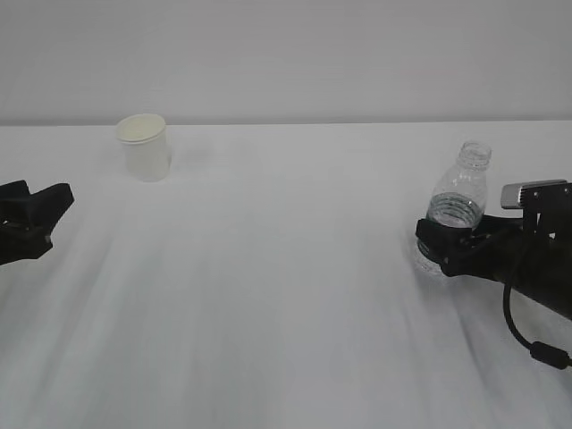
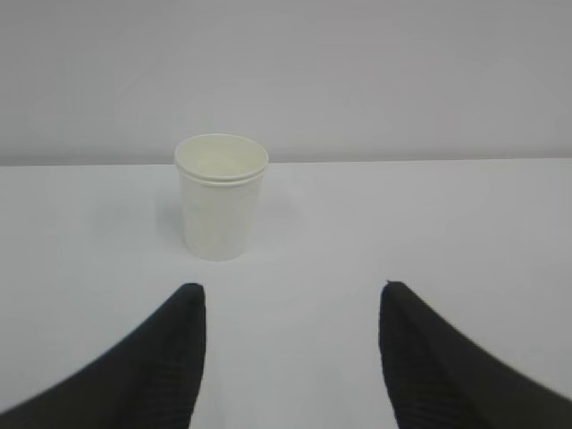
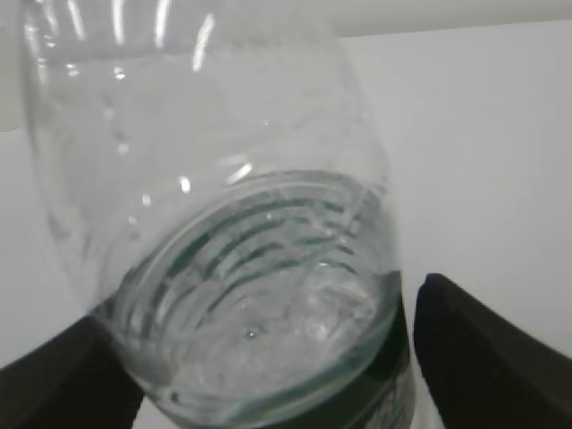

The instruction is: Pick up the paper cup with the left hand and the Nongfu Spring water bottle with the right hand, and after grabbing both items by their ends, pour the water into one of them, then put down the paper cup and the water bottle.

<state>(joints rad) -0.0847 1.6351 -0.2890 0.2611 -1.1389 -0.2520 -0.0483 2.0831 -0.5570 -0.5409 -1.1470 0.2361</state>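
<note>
Clear plastic sits between our right gripper's (image 1: 440, 250) wide jaws: the Nongfu Spring water bottle (image 1: 454, 207), whether clamped yet we cannot tell. Our left gripper (image 2: 290, 308), partly spread and empty, faces the paper cup (image 2: 221, 195) ahead. Pouring and setting down remain.

A plain white table (image 1: 268, 295) carries the paper cup (image 1: 145, 147), upright ahead of the left gripper (image 1: 55, 204), and a water bottle (image 1: 454, 210) between the right gripper's (image 1: 435, 246) fingers.
</note>
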